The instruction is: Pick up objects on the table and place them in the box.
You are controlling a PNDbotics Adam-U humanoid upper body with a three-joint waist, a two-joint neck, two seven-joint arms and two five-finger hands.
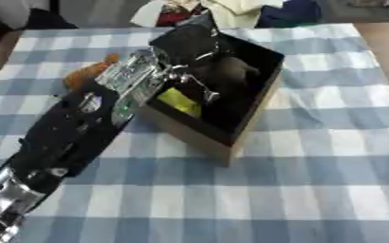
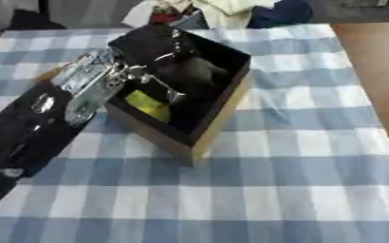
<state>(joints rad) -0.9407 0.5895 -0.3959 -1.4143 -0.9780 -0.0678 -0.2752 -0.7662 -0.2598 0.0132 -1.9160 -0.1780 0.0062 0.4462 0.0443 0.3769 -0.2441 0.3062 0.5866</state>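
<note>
A cardboard box (image 1: 191, 135) with a black inside stands on the blue checked cloth, turned askew. A yellow thing (image 1: 180, 101) lies in its near-left part. My left arm comes in from the lower left, its silver wrist (image 1: 136, 76) over the box's left wall. The black left hand (image 1: 199, 46) is over the box's far-left part, dark against the dark inside, so its fingers do not show clearly. A dark rounded shape (image 1: 234, 71) lies in the box beside it. An orange thing (image 1: 88, 72) lies on the cloth left of the arm. My right hand shows in neither view.
A heap of cloth and bags (image 1: 223, 12) lies past the table's far edge. Bare wooden table (image 2: 372, 57) shows to the right of the cloth. Checked cloth (image 1: 314, 180) stretches in front of and right of the box.
</note>
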